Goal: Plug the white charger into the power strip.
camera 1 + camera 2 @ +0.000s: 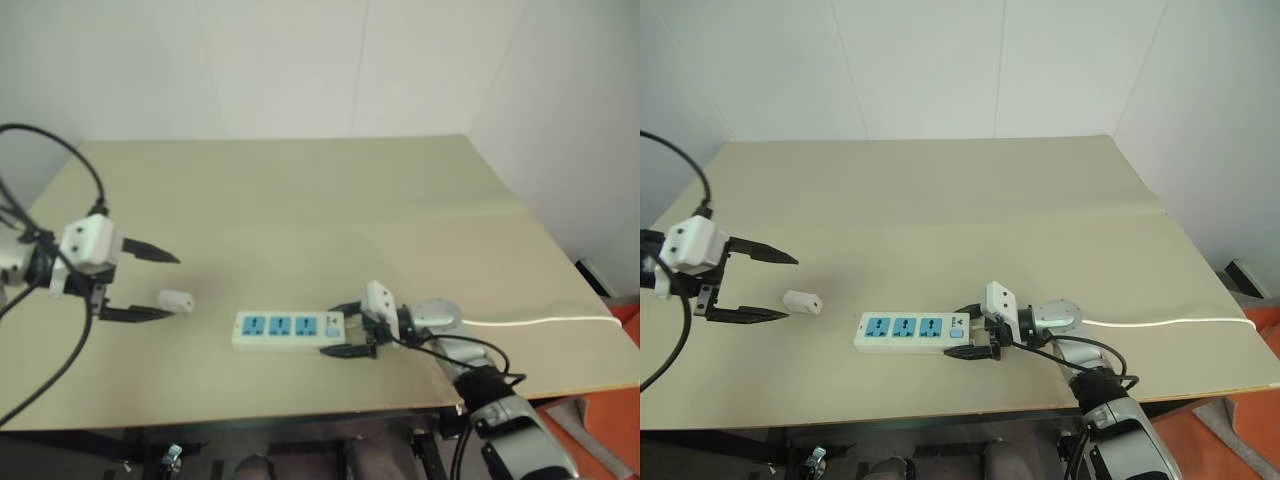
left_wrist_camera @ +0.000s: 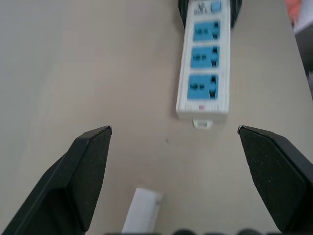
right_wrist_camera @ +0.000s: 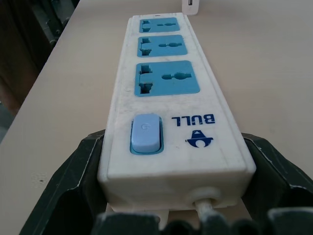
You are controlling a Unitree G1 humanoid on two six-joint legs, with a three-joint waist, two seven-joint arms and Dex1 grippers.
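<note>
Strip end first: right gripper (image 1: 975, 333) sits at the near edge of the table (image 1: 940, 200), its two black fingers (image 3: 73, 181) pressed against both long sides of the power strip (image 1: 910, 331) at the switch end, so it's clamped on the strip. Blue switch (image 3: 145, 133) and the "BULL" logo sit just ahead of the grip in the right wrist view; three blue sockets (image 3: 167, 78) run on from there, all bare. Strip lies flat, parallel to the near table edge. Thin white cord (image 1: 1170, 321) leaves the gripped end and trails off toward the right edge of the table.

White charger (image 1: 802, 301) lies loose on the tabletop, off the strip's free end, near it but not touching. Bare table between the two.

Left gripper (image 1: 762, 287) hangs over the left side of the table, fingers spread wide and holding nothing, tips aimed toward the charger, which sits just beyond them. Black cable (image 1: 60, 150) loops above that arm.

Far half of the table is bare; white wall (image 1: 940, 60) behind.
</note>
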